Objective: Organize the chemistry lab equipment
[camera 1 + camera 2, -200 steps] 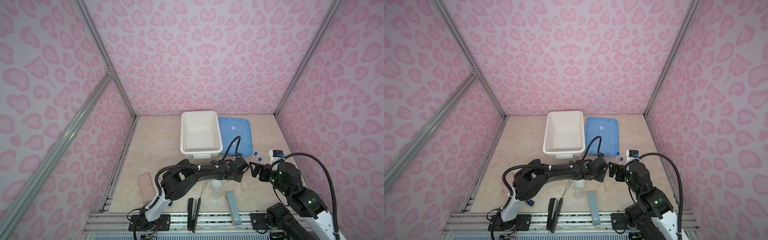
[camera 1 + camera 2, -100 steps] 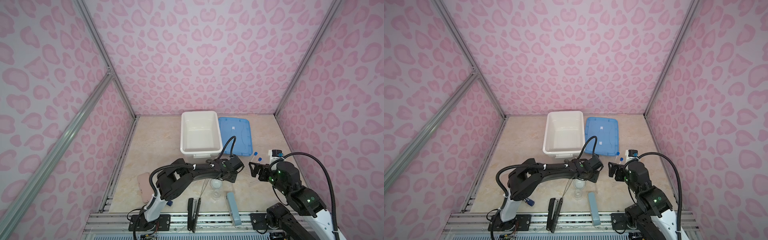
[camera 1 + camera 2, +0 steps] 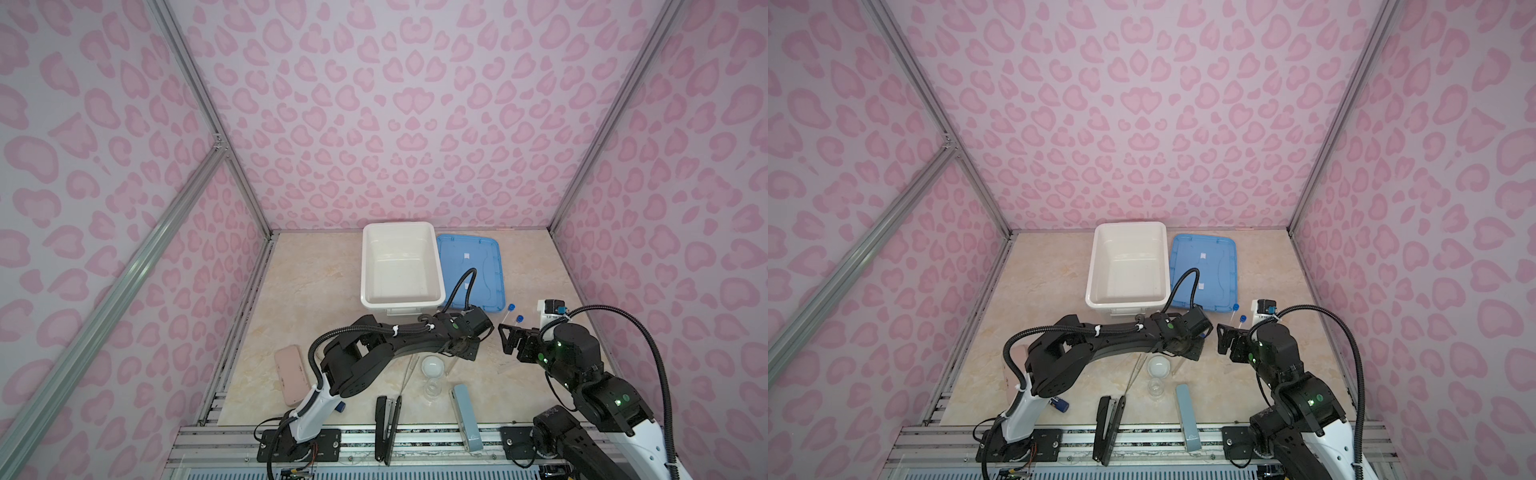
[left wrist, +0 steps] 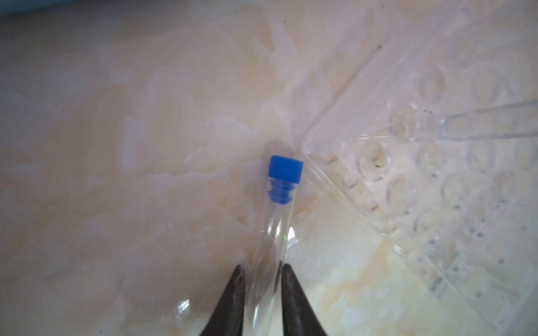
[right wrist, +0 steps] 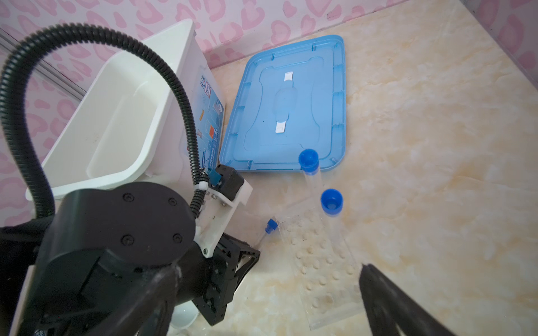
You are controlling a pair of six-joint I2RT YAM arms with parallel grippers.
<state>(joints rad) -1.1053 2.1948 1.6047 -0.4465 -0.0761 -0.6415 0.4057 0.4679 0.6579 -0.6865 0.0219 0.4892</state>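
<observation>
Here, on a beige marble-patterned tabletop (image 3: 311,291), the left gripper (image 4: 263,275) is low over a long clear tube with a blue cap (image 4: 276,221). The tube lies flat, its cap just beside a corner of a clear plastic rack of small round wells (image 4: 436,174). The dark jaws sit close on either side of the tube; whether they truly pinch it cannot be told. The right gripper (image 3: 504,340) hovers near the rack, jaws spread wide and empty. Two more blue-capped clear tubes (image 5: 310,163) stand upright in the rack. Toward the front sit a small white round dish (image 3: 433,367) and a little clear beaker (image 3: 432,390). An open white plastic bin (image 3: 401,225) and a blue lid (image 3: 482,253) lie farther back.
</observation>
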